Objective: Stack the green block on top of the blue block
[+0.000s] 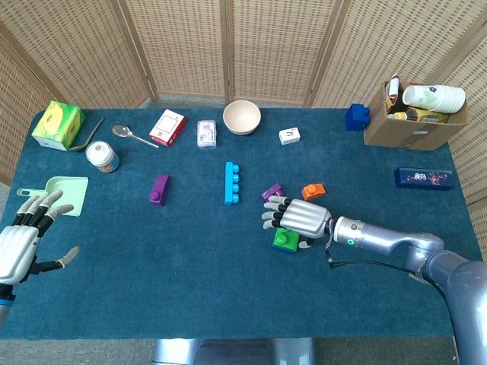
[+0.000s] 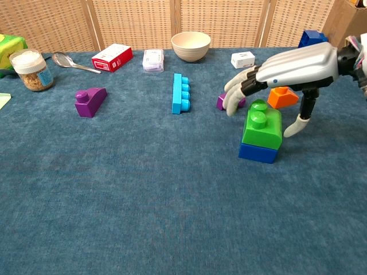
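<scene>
Green block (image 2: 262, 122) sits on the blue block (image 2: 257, 152), looks seated. Right hand (image 2: 289, 71) hovers just above and behind it, fingers spread, holding nothing. Left hand (image 1: 21, 242) is open, far away.

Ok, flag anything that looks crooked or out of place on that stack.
Nothing stands out: the green block sits upright on the blue block, and the right hand hovers above it with fingers apart.
</scene>
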You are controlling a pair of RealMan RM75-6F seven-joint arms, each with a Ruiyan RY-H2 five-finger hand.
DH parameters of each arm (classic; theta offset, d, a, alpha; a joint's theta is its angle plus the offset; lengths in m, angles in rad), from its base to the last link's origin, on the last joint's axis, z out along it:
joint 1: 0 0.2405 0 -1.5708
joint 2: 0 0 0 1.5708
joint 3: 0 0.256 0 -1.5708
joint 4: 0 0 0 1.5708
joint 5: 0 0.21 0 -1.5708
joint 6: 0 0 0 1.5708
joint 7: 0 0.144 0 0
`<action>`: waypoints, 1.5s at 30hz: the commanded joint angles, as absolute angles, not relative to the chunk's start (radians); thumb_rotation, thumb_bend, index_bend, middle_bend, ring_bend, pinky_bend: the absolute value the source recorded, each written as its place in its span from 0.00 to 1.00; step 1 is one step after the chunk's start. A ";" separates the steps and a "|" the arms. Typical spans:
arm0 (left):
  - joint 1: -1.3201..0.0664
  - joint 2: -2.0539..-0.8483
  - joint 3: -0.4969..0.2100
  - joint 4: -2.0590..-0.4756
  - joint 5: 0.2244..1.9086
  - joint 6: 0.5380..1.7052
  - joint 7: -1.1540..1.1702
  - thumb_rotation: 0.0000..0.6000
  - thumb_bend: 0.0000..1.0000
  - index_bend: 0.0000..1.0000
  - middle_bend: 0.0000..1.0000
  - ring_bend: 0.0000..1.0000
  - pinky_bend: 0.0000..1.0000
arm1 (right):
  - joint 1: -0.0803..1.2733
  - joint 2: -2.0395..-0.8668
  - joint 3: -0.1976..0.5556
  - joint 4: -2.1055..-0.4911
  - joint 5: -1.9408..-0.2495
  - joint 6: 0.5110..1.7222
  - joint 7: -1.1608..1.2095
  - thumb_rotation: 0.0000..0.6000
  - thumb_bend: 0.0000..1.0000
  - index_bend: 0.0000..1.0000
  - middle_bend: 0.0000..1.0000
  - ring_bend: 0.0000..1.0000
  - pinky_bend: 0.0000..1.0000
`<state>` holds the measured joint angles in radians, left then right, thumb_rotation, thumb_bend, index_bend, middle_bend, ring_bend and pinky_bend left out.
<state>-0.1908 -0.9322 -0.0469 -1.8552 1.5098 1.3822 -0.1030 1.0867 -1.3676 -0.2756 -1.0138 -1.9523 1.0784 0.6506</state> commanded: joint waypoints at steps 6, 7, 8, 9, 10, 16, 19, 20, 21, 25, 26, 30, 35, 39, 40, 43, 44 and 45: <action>-0.195 -0.935 -0.048 -1.852 1.513 1.379 -0.109 0.82 0.34 0.18 0.06 0.00 0.00 | 1.073 -1.330 -0.268 -1.050 -1.921 1.072 0.642 0.71 0.18 0.04 0.09 0.00 0.00; -0.195 -0.935 -0.049 -1.852 1.513 1.379 -0.111 0.83 0.34 0.18 0.06 0.00 0.00 | 1.068 -1.324 -0.265 -1.055 -1.912 1.071 0.643 0.71 0.18 0.04 0.09 0.00 0.00; -0.195 -0.935 -0.050 -1.852 1.514 1.380 -0.112 0.83 0.34 0.18 0.06 0.00 0.00 | 1.064 -1.318 -0.262 -1.060 -1.904 1.070 0.645 0.69 0.19 0.04 0.09 0.00 0.00; -0.195 -0.935 -0.050 -1.851 1.515 1.382 -0.115 0.83 0.34 0.18 0.06 0.00 0.00 | 1.057 -1.310 -0.257 -1.070 -1.888 1.069 0.651 0.66 0.19 0.04 0.09 0.00 0.00; -0.195 -0.934 -0.049 -1.850 1.516 1.383 -0.117 0.83 0.34 0.18 0.06 0.00 0.00 | 1.052 -1.304 -0.252 -1.077 -1.879 1.070 0.653 0.63 0.20 0.04 0.09 0.00 0.00; -0.192 -0.934 -0.046 -1.849 1.520 1.385 -0.127 0.82 0.34 0.18 0.06 0.00 0.00 | 1.019 -1.278 -0.222 -1.123 -1.839 1.098 0.648 0.38 0.22 0.05 0.09 0.00 0.00; -0.189 -0.935 -0.045 -1.847 1.517 1.385 -0.135 0.82 0.33 0.18 0.06 0.00 0.00 | 0.998 -1.274 -0.199 -1.155 -1.824 1.127 0.625 0.27 0.22 0.06 0.08 0.00 0.00; -0.189 -0.935 -0.044 -1.847 1.516 1.384 -0.136 0.82 0.33 0.18 0.06 0.00 0.00 | 0.993 -1.275 -0.195 -1.165 -1.822 1.131 0.618 0.24 0.22 0.06 0.08 0.00 0.00; -0.189 -0.934 -0.044 -1.847 1.515 1.383 -0.137 0.82 0.33 0.18 0.06 0.00 0.00 | 0.990 -1.276 -0.192 -1.174 -1.822 1.134 0.611 0.20 0.22 0.06 0.07 0.00 0.00; -0.188 -0.931 -0.044 -1.847 1.516 1.385 -0.139 0.82 0.33 0.18 0.06 0.00 0.00 | 0.976 -1.294 -0.183 -1.205 -1.831 1.136 0.553 0.08 0.22 0.07 0.06 0.00 0.00; -0.187 -0.930 -0.043 -1.847 1.515 1.385 -0.140 0.82 0.33 0.18 0.06 0.00 0.00 | 0.974 -1.300 -0.179 -1.212 -1.831 1.135 0.538 0.08 0.21 0.07 0.06 0.00 0.00; -0.183 -0.927 -0.040 -1.846 1.514 1.386 -0.143 0.81 0.33 0.18 0.06 0.00 0.00 | 0.965 -1.326 -0.159 -1.238 -1.822 1.122 0.478 0.04 0.18 0.07 0.04 0.00 0.00; -0.178 -0.924 -0.036 -1.845 1.515 1.390 -0.146 0.81 0.33 0.17 0.06 0.00 0.00 | 0.965 -1.367 -0.140 -1.239 -1.814 1.092 0.426 0.02 0.15 0.05 0.03 0.00 0.00; -0.172 -0.921 -0.031 -1.843 1.513 1.392 -0.150 0.82 0.33 0.17 0.06 0.00 0.00 | 0.965 -1.408 -0.129 -1.213 -1.813 1.073 0.385 0.01 0.14 0.04 0.02 0.00 0.00; -0.170 -0.920 -0.030 -1.843 1.513 1.392 -0.151 0.82 0.33 0.17 0.06 0.00 0.00 | 0.965 -1.415 -0.127 -1.208 -1.812 1.070 0.384 0.02 0.14 0.04 0.02 0.00 0.00; -0.165 -0.918 -0.028 -1.840 1.511 1.395 -0.156 0.83 0.33 0.17 0.06 0.00 0.00 | 0.966 -1.438 -0.122 -1.191 -1.809 1.061 0.381 0.02 0.14 0.03 0.02 0.00 0.00; -0.163 -0.917 -0.027 -1.839 1.510 1.396 -0.157 0.82 0.33 0.17 0.06 0.00 0.00 | 0.966 -1.446 -0.120 -1.184 -1.807 1.056 0.381 0.02 0.14 0.03 0.02 0.00 0.00; -0.162 -0.916 -0.026 -1.838 1.511 1.396 -0.159 0.82 0.33 0.17 0.06 0.00 0.00 | 0.966 -1.454 -0.117 -1.177 -1.805 1.054 0.379 0.02 0.14 0.02 0.01 0.00 0.00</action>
